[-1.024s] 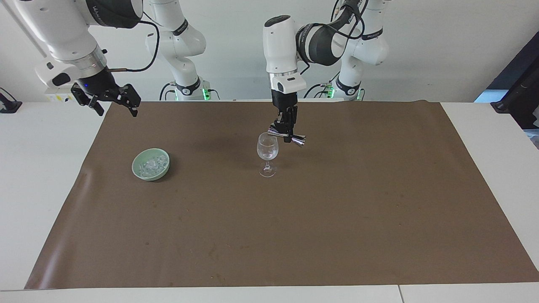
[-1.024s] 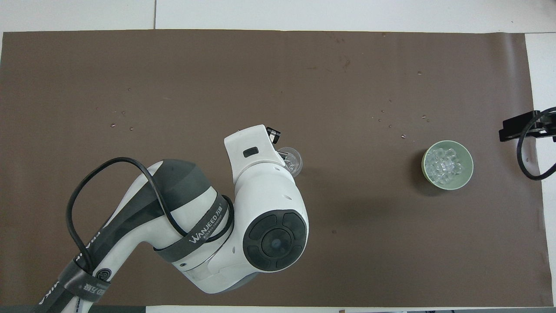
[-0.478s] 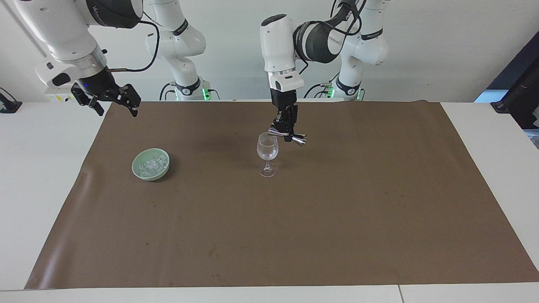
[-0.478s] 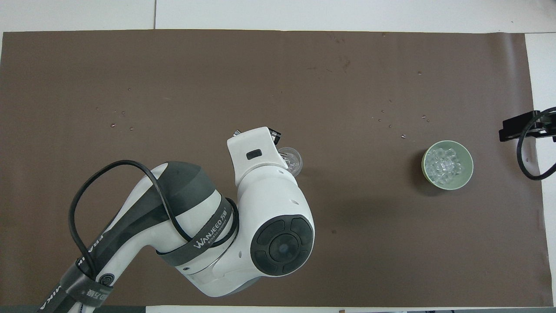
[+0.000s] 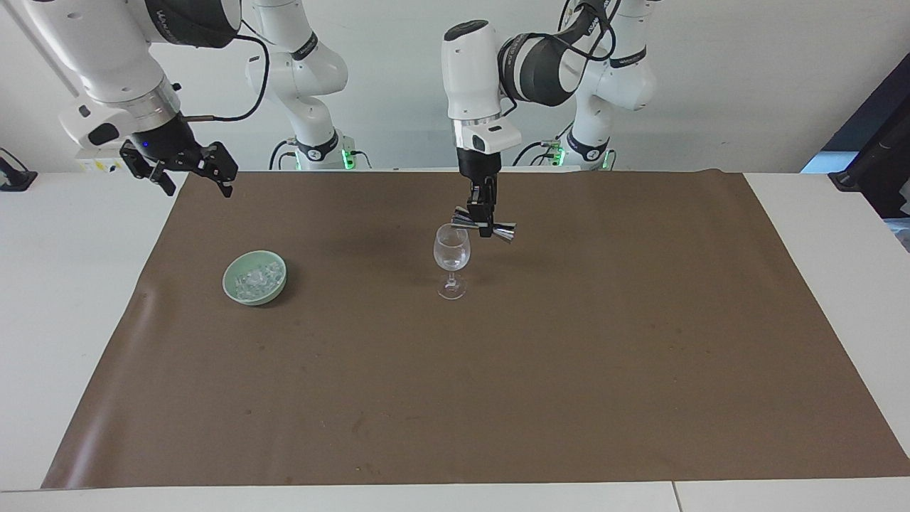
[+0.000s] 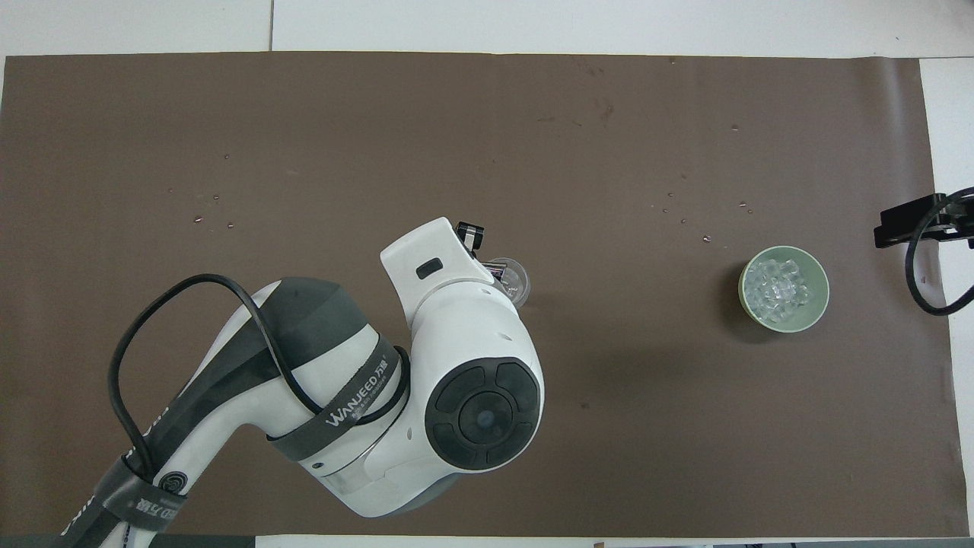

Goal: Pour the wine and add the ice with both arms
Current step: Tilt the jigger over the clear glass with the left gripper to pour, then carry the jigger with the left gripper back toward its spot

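A clear wine glass (image 5: 451, 250) (image 6: 516, 278) stands upright mid-mat. My left gripper (image 5: 483, 222) hangs just above its rim, on its left side in the overhead view, shut on a small metal jigger (image 5: 486, 230) that lies nearly level. The left arm's wrist covers most of the glass in the overhead view. Wine is out of view; I cannot tell whether the glass holds liquid. Ice (image 5: 257, 278) (image 6: 778, 288) fills a pale green bowl (image 5: 242, 290) (image 6: 820, 304) toward the right arm's end. My right gripper (image 5: 188, 171) waits open, raised over the mat's right edge in the overhead view.
A brown mat (image 5: 569, 370) covers most of the white table (image 5: 64, 284). Small specks lie scattered on the mat (image 6: 213, 217), farther from the robots than the glass and the bowl.
The left wrist has turned and risen a little, bringing the jigger from a tilt to nearly level over the glass. The right arm has not moved.
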You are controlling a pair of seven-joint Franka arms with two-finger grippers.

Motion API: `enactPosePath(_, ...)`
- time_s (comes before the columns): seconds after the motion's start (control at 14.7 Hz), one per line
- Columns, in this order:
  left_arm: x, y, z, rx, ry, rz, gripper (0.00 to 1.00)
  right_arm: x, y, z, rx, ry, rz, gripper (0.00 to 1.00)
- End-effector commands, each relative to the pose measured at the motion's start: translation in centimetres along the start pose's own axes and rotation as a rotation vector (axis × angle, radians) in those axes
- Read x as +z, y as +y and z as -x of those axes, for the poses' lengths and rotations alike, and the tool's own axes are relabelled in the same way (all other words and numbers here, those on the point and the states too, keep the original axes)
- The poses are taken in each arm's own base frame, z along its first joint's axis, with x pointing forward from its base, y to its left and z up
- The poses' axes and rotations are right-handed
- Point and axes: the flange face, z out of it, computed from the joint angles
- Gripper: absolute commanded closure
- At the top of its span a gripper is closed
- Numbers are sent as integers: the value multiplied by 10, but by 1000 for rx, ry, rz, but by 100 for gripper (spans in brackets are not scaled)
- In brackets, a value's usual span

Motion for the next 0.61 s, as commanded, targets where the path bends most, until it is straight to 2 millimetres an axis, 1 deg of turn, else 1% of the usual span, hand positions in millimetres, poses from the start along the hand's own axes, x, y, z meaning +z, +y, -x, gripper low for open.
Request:
enactPosePath(0.0,-9,17,-36,-131,-74,-58,100,-1,3,5,-1,-4,-21,0)
enactPosePath(0.14,-8,23,-60,-155,-138,-85,100,-1,3,5,-1,-4,-21,0)
enactPosePath(0.27,3,36,-96,-227,-236,-112,100,-1,2,5,-3,-4,-21,0)
enactPosePath(0.34,10,39,-111,-249,-278,-135,100,-1,3,5,-1,-4,-21,0)
enactPosePath(0.41,21,40,-132,-278,-331,-159,100,-1,2,5,-3,-4,-21,0)
enactPosePath(0.48,33,44,-163,-305,-398,-174,100,-1,3,5,-1,-4,-21,0)
enactPosePath(0.55,41,45,-188,-323,-456,-181,100,-1,2,5,-3,-4,-21,0)
